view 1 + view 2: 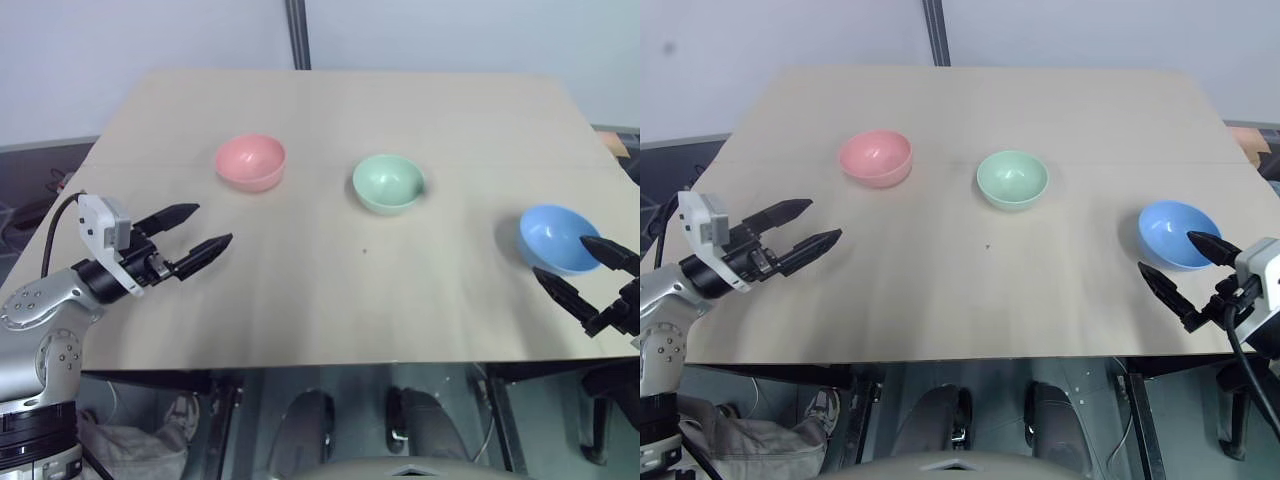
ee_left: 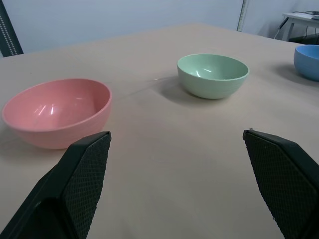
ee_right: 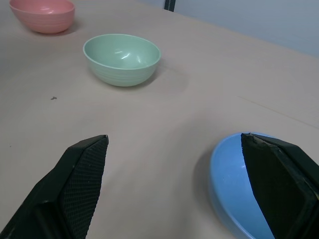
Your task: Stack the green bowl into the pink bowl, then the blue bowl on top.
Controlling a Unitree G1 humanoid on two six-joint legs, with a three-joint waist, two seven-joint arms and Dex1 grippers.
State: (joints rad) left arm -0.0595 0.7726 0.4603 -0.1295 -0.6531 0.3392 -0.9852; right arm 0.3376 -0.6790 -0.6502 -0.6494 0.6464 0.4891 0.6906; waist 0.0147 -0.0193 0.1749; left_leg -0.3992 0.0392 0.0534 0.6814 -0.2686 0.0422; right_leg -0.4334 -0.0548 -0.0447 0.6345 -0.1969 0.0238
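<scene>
Three bowls stand apart on the light wooden table (image 1: pixel 330 290). The pink bowl (image 1: pixel 250 161) is at the left, the green bowl (image 1: pixel 388 183) in the middle and the blue bowl (image 1: pixel 556 238) at the right edge. My left gripper (image 1: pixel 206 229) hovers open and empty in front of the pink bowl, pointing toward the table's middle. My right gripper (image 1: pixel 577 266) is open and empty beside the blue bowl, one fingertip (image 3: pixel 279 174) over its near rim. The left wrist view shows the pink bowl (image 2: pixel 57 112) close and the green bowl (image 2: pixel 213 74) beyond.
A dark vertical post (image 1: pixel 297 33) rises behind the table against a pale wall. The table's front edge (image 1: pixel 330 365) runs on the near side of both grippers. Bare tabletop lies between the bowls and in front of the green one.
</scene>
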